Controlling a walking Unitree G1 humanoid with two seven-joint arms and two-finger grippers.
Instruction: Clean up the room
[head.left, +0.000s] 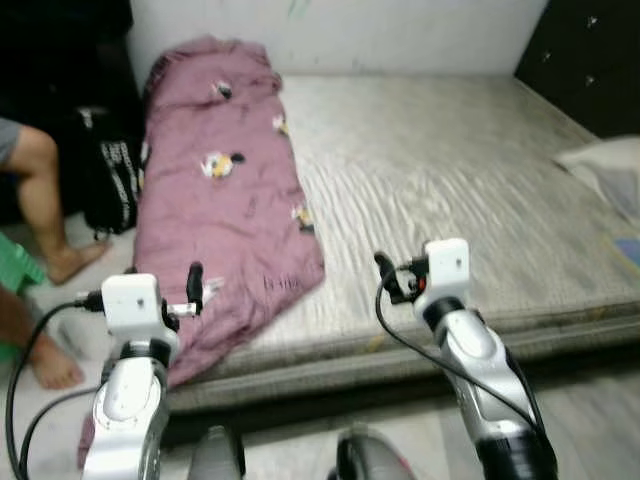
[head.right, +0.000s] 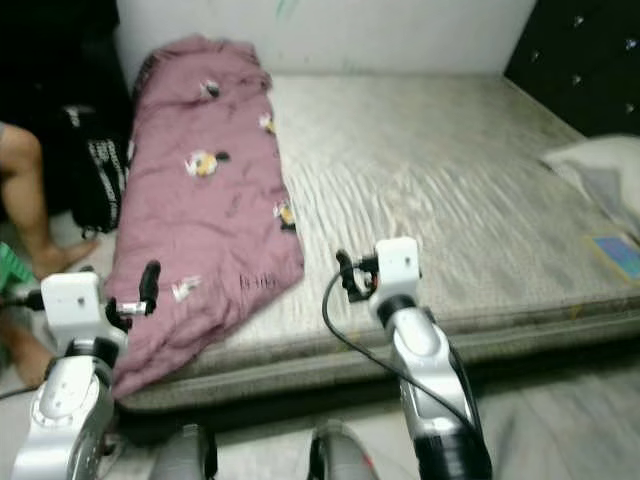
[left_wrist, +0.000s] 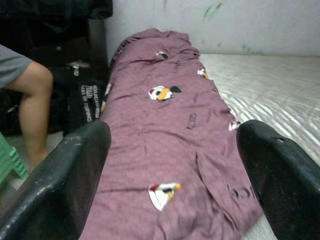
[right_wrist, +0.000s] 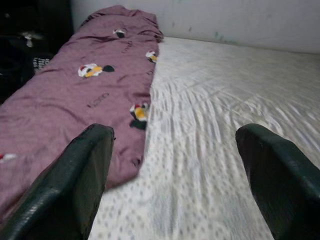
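Head views. Nearest item: my left gripper (head.left: 195, 290), raised at the near edge of the mattress (head.left: 450, 190), just over the hanging corner of the purple blanket (head.left: 220, 200); fingers too small here to judge. My right gripper (head.left: 388, 275), raised at the same near edge, beside the blanket's lower corner, over bare mattress. Blanket: spread in a long strip down the mattress's left side, far end bunched at the wall, near end drooping off the edge. Pillow (head.left: 610, 170): far right edge of the mattress. Person's legs (head.left: 45, 200) and a black bag (head.left: 110, 180): on the floor left of the mattress.

Left wrist view. Fingers (left_wrist: 65, 185) spread wide, nothing between them; blanket (left_wrist: 170, 150) directly ahead.

Right wrist view. Fingers (right_wrist: 75, 185) spread wide, empty; blanket edge (right_wrist: 75, 100) and bare mattress (right_wrist: 225, 125) ahead.

Step, as I judge: approach to the blanket, no hold taken. Next move calls for lowering both grippers onto the near end and pinching the cloth.
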